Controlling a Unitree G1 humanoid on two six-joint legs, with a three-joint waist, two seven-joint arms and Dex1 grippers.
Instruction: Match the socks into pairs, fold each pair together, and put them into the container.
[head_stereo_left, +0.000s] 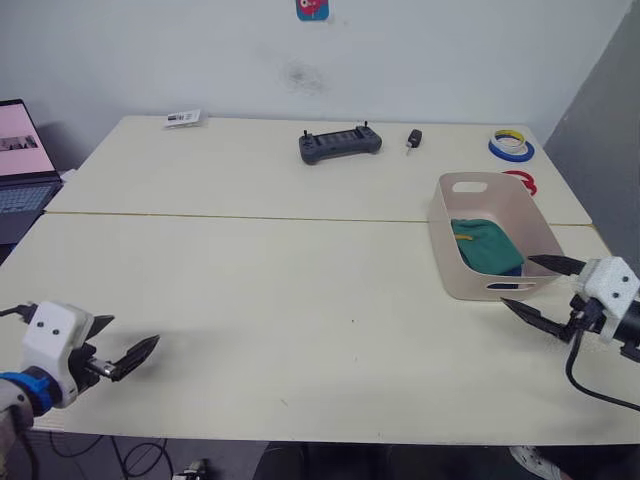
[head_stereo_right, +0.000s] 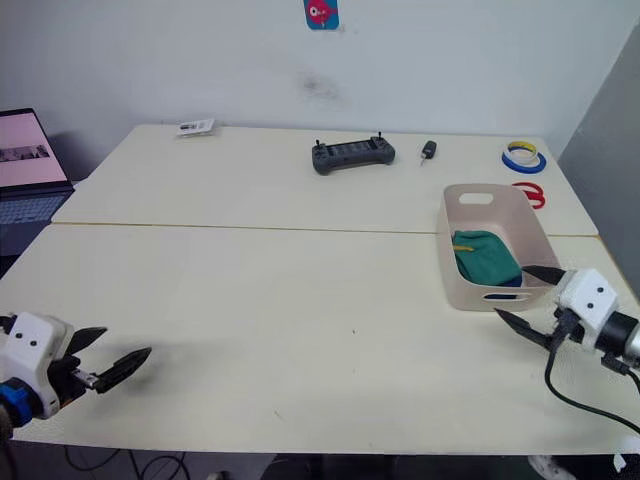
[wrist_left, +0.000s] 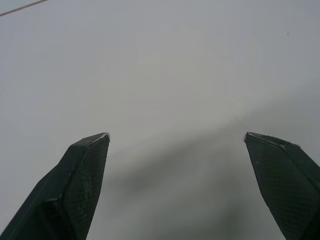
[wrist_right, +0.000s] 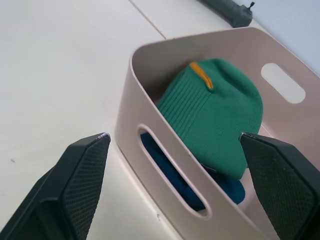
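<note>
On the right side of the table (head_stereo_left: 300, 290), the container (head_stereo_left: 448, 262) sits with a folded green sock (head_stereo_left: 488, 245) uppermost inside it and something dark blue (wrist_right: 170, 167) showing beneath through the near handle slot; grey socks cannot be made out, so I cannot tell whether every pair is in. No socks lie loose on the tabletop. The right gripper (head_stereo_left: 538, 290) hangs just at the container's near end, its fingers (wrist_right: 82, 172) spread wide and holding nothing. The left gripper (head_stereo_left: 125, 345) hovers low over bare table near the front-left edge, fingers (wrist_left: 82, 172) likewise spread and empty. The main hazard, as I judge it, is the right arm: any forward drift could nudge the light bin or tip it toward the table edge nearby, and a fingertip could catch in the handle slot.
</note>
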